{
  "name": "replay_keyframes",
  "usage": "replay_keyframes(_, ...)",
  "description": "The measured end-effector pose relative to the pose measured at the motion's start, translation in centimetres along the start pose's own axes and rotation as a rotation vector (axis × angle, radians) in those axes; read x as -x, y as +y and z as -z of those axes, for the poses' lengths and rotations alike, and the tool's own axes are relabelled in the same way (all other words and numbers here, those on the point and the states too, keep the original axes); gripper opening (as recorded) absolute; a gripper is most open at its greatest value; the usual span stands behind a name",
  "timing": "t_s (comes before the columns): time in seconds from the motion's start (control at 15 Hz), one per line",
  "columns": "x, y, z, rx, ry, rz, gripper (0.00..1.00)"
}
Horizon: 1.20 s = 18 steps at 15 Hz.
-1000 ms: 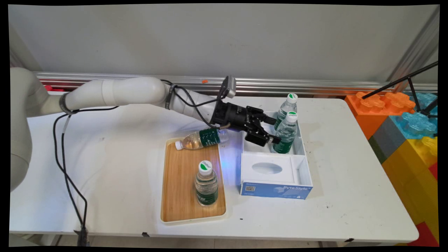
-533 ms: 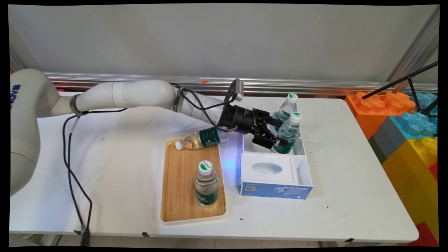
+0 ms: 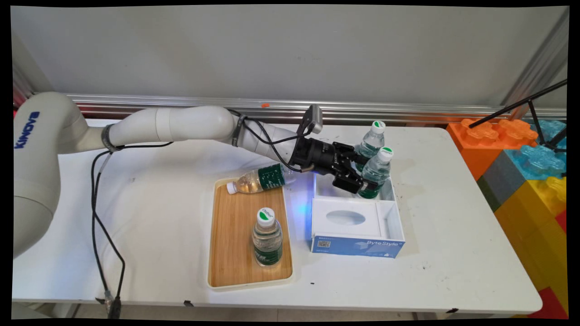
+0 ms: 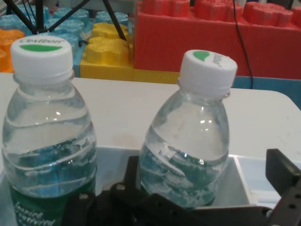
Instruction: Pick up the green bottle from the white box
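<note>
- Main view, change: over the last second the gripper point(image 3: 360, 174) has been advanced to the right, into the far compartment of the white box point(image 3: 394, 217), and the near bottle point(image 3: 375, 177) there has been tipped from upright to leaning right.
- Meaning: contact with the near bottle is judged to have been made; it has not been lifted out of the box.
- Gripper state: fingers are set either side of the near bottle's lower body and are wide open; in the hand view one finger point(image 4: 284, 172) is seen right of the near bottle point(image 4: 188, 141).
- Far bottle point(image 3: 372, 138): left upright just behind.
- Arm pose: stretched low from the left, wrist angled down and rightward.
- Elsewhere, unchanged: tray point(image 3: 226, 253) holding one standing bottle point(image 3: 267, 237) and one lying bottle point(image 3: 258, 179), on the table point(image 3: 453, 253).
</note>
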<state>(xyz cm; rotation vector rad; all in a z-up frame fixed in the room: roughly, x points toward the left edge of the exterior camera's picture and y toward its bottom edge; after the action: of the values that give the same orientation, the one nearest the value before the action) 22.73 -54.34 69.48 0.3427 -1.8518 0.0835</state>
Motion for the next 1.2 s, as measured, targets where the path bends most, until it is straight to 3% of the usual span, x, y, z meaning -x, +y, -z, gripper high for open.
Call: replay_keyframes(1.2,0.2,-1.5,-2.0,-0.013,0.007,-0.023,1.00)
